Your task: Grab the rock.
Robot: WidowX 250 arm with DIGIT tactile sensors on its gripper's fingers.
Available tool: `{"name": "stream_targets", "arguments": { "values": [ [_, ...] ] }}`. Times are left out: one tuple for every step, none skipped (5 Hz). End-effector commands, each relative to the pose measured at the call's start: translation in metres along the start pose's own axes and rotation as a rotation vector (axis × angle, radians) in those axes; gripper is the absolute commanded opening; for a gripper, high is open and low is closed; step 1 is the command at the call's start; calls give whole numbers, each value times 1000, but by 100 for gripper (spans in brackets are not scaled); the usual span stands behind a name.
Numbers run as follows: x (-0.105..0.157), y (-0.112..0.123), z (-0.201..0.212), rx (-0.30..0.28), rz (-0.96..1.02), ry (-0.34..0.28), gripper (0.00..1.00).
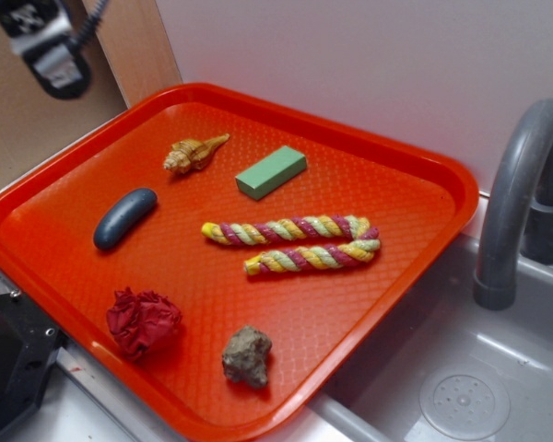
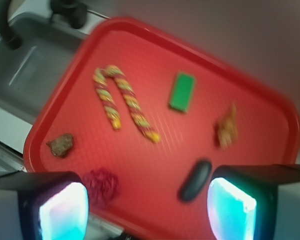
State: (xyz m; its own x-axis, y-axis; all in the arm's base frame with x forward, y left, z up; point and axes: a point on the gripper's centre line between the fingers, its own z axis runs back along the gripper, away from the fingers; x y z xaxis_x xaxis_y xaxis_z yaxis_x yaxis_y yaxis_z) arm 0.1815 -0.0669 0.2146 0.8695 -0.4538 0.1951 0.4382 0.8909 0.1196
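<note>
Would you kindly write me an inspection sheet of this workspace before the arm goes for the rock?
Surface: red tray, beside a grey sink.
Job's things: rock near the tray's front edge, free.
Clutter: red ball, blue pebble, shell, green block, braided rope.
Grippers: claw open, high above the tray, holding nothing.
Cables: one black cable at the arm.
Surroundings: faucet, white wall.

Toy kitchen setup suggested, grey plastic sink [image 1: 461,387] with drain, curved grey faucet [image 1: 516,193], red tray [image 1: 424,267] set alongside
</note>
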Motion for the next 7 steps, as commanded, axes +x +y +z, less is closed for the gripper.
{"name": "stream_targets", "arguments": {
  "values": [
    [15,-61,-67,-129,-490,-1,100],
    [3,-81,-97,-183,-677,33,100],
    [-11,-94,-115,-230,-728,49,100],
    [-26,-119,-124,-250,-751,13,100],
    [-30,-138,-128,-275,-737,-4,100],
    [-27,-152,-134,-214,-653,-68,100],
    [-20,-145,-135,-145,-564,-103,100]
  ]
}}
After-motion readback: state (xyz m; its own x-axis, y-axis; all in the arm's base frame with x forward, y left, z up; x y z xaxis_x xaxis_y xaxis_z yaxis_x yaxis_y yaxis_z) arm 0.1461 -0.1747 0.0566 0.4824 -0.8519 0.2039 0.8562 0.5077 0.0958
